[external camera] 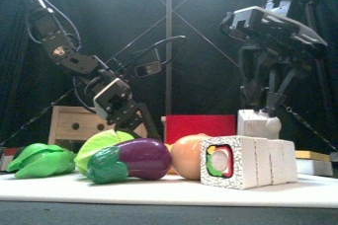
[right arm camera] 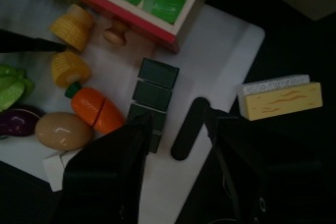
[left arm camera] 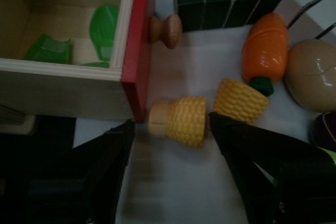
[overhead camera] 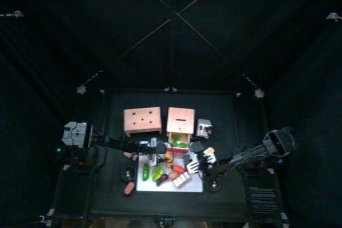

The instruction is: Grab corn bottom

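Black curtains ring the small bench [overhead camera: 100, 107] in the top view, where wooden boxes sit toward twelve o'clock and a white mat [overhead camera: 187, 184] crowded with toy food lies toward six; the left arm enters from nine o'clock, the right from three. In the front view, a green leafy toy [external camera: 42, 160], a purple eggplant [external camera: 132, 159], a tan egg-like piece [external camera: 192, 153] and a sushi roll block [external camera: 248, 162] line the mat's front, with a red box [external camera: 201, 126] behind; the left claw [external camera: 117, 99] hangs above the eggplant, and the right claw [external camera: 275, 81] hangs high at two o'clock. In the left wrist view, the left claw [left arm camera: 178, 154] is spread wide and released, holding nothing, and the corn bottom [left arm camera: 182, 120] lies on the mat just ahead, between its jaws' tips, beside the corn top [left arm camera: 243, 100], a carrot [left arm camera: 265, 49] and a red-edged wooden box [left arm camera: 79, 31]. In the right wrist view, the right claw [right arm camera: 184, 159] stands apart, empty, above a black strip [right arm camera: 191, 130] and a wooden yellow block [right arm camera: 282, 98].
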{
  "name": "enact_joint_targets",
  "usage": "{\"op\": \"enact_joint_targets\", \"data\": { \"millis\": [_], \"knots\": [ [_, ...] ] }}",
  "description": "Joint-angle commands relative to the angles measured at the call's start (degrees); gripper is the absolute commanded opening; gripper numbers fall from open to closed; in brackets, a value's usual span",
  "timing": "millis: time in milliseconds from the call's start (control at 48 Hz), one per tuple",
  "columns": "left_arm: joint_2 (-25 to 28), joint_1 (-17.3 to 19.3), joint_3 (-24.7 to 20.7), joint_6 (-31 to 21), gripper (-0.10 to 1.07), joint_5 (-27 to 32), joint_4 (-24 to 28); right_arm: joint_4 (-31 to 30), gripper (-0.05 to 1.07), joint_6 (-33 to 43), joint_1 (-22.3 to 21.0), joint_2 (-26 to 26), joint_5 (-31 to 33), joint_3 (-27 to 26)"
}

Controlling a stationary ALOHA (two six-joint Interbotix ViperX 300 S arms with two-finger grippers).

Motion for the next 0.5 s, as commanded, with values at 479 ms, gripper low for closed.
{"op": "enact_joint_targets", "data": {
  "millis": [479],
  "knots": [
    [0.4, -0.1, -1.6, -0.1, 0.95, 0.4, 0.1, 0.4, 0.82, 0.0, 0.0, -0.3, -0.1, -0.5]
  ]
}}
